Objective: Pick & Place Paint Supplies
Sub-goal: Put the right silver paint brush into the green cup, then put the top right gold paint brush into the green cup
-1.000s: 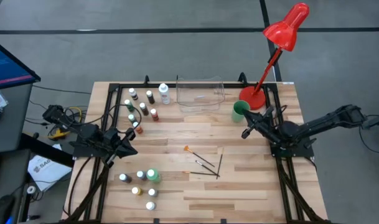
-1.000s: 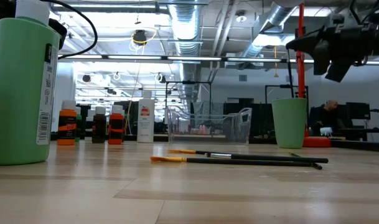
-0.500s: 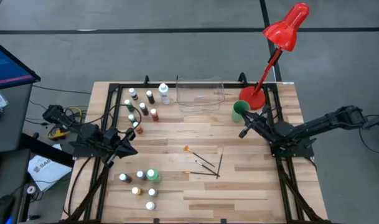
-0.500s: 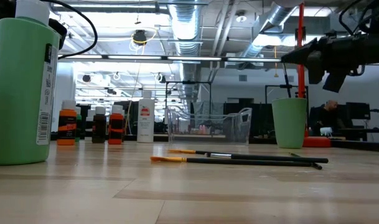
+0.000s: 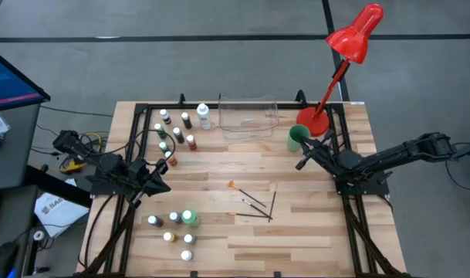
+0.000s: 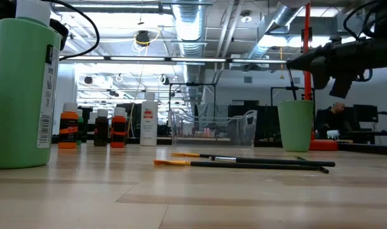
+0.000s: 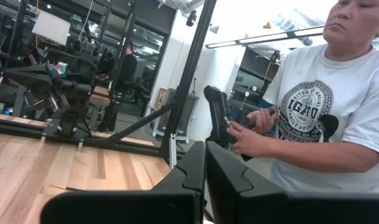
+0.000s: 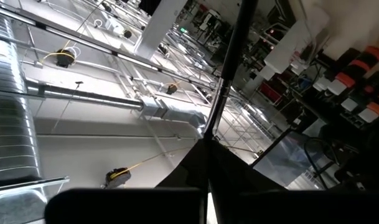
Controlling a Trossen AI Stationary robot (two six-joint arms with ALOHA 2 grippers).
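White-capped small bottles (image 5: 175,133) are stood upright near the desk's far-left corner, more around a green bottle (image 5: 188,218) front-left; thin brushes (image 5: 258,205) are laid mid-desk.

Two black jointed arms, black cables, angular dark fingers.

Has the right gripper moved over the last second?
Yes. In the high view the right gripper, fingers shut, has shifted slightly leftward, staying at the green cup's right rim. In the low view it has levelled out and reaches further left.
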